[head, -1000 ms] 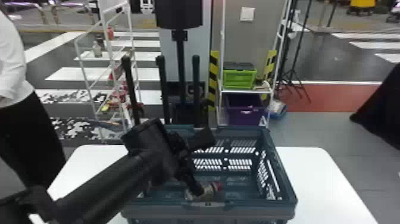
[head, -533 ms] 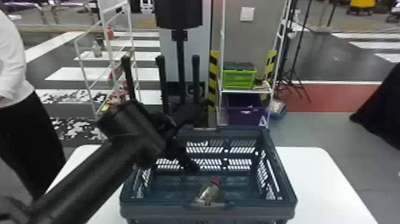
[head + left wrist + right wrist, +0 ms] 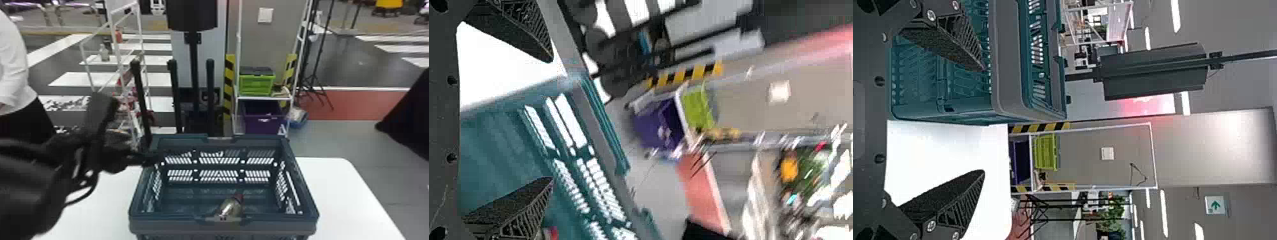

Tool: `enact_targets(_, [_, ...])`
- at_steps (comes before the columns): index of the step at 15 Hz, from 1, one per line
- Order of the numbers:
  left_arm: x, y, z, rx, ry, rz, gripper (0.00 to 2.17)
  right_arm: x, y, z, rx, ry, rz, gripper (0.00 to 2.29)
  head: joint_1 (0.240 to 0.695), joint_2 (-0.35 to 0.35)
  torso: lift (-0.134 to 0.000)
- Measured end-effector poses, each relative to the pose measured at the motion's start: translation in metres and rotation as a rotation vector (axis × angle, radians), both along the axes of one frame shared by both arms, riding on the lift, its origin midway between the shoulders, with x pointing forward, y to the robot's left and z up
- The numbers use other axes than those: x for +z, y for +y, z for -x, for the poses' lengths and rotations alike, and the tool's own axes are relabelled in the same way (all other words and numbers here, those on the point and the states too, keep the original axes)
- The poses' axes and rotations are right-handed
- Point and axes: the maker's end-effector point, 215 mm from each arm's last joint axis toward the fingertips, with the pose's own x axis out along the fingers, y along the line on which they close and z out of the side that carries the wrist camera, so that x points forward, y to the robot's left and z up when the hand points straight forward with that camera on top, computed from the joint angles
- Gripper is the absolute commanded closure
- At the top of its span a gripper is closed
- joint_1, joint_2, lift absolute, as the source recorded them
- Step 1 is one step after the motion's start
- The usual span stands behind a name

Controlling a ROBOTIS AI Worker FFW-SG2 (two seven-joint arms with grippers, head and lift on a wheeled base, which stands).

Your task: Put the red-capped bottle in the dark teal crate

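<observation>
Bottle (image 3: 232, 206) is lying inside dark teal crate (image 3: 178, 226), apparently its goal; left gripper (image 3: 552, 120) hovering by its left, right gripper (image 3: 984, 120) toward its right, both gaping empty, likely for clearance.

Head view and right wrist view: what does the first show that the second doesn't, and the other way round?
Head view: the red-capped bottle inside the crate by its near wall, and the left arm.

Right wrist view: the right gripper, fingers apart, a green arrow sign and ceiling lights.

Both: the dark teal crate, white table, lime-green crate, purple crate and yellow-and-black striping.
</observation>
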Motion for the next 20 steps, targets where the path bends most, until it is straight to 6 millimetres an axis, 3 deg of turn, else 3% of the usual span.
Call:
enact_targets(3, [-0.011, 0.053, 0.075, 0.175, -0.036, 0.019, 0.03, 0.001, 0.0, -0.002, 0.003, -0.004, 0.001, 0.15, 0.499, 0.0, 0.0])
enact_targets(9, [-0.028, 0.094, 0.172, 0.406, -0.331, 0.231, 0.06, 0.0, 0.004, -0.003, 0.016, 0.003, 0.0, 0.15, 0.499, 0.0, 0.0])
enact_targets(12, [-0.077, 0.068, 0.207, 0.43, -0.307, 0.258, 0.06, -0.001, 0.006, -0.005, 0.023, 0.011, 0.003, 0.15, 0.499, 0.0, 0.0])
enact_targets(14, [-0.098, 0.048, 0.219, 0.44, -0.294, 0.266, 0.06, -0.001, 0.006, -0.006, 0.028, 0.011, 0.004, 0.15, 0.499, 0.0, 0.0])
enact_targets(20, [-0.116, 0.01, 0.24, 0.474, -0.292, 0.189, 0.06, 0.0, 0.011, -0.007, 0.043, 0.008, 0.003, 0.15, 0.499, 0.0, 0.0])
